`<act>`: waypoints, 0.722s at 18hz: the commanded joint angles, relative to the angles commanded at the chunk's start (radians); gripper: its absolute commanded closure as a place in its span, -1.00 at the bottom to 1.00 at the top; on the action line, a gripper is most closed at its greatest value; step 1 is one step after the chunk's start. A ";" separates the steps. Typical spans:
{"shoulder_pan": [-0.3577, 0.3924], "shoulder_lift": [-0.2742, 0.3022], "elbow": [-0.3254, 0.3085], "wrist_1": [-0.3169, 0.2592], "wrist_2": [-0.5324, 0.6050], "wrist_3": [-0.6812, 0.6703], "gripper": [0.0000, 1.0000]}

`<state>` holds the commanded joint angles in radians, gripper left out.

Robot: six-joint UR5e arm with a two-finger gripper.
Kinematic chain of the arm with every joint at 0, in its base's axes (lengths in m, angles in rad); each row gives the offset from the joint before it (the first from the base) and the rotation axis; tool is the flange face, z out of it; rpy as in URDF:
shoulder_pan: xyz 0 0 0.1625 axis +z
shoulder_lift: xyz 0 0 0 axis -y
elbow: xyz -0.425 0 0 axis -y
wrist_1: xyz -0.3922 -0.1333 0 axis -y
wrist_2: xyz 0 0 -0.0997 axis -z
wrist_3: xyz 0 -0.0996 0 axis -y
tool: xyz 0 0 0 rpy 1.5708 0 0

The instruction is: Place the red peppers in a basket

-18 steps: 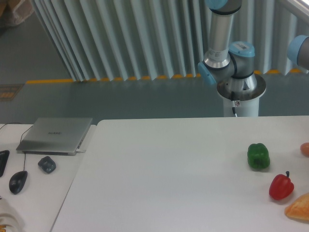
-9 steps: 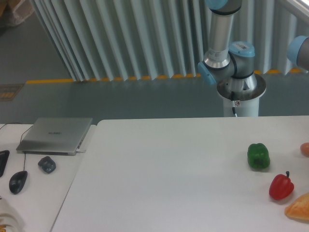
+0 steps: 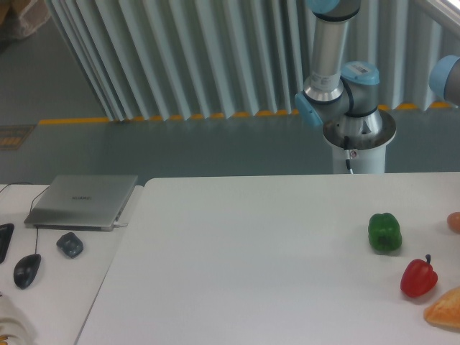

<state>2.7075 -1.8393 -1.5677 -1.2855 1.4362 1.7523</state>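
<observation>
Two tabletops filled the lower part of the view, a narrow side desk (image 3: 65, 287) at the left and the wide white counter (image 3: 251, 259) beside it. On the desk, a closed grey laptop (image 3: 83, 201) lay near its back edge, with a small dark rounded object (image 3: 70, 244) just in front of it and a black computer mouse (image 3: 26, 270) nearer the front left corner. A sliver of some black item (image 3: 4, 241) showed at the far left border, too cropped to identify.

The middle of the counter carried nothing until its right end. There a green bell pepper (image 3: 384, 232) sat upright, back from the front edge. The red pepper (image 3: 418, 277) stood just in front of it and slightly to the right, close to the counter's front right corner, its short dark stem pointing up; the two peppers were near each other but apart. An orange-tan wedge (image 3: 444, 309) lay immediately right of the red pepper at the front right corner, cut off by the border. Another orange object (image 3: 454, 221) peeked in at the right edge, behind the green pepper's line.

Behind the counter's back edge, toward the right, the arm's base and grey column (image 3: 345, 100) rose out of the top of the view. The gripper was out of sight, so whether its fingers were spread or pressed together could not be told.
</observation>
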 joint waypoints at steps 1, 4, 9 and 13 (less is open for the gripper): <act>0.000 0.006 -0.002 -0.002 -0.031 -0.041 -1.00; -0.015 0.008 -0.005 0.003 -0.097 -0.169 -1.00; -0.116 -0.021 -0.005 0.095 -0.097 -0.516 -1.00; -0.160 -0.057 -0.005 0.165 -0.097 -0.768 -1.00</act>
<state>2.5480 -1.8959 -1.5723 -1.1201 1.3392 0.9841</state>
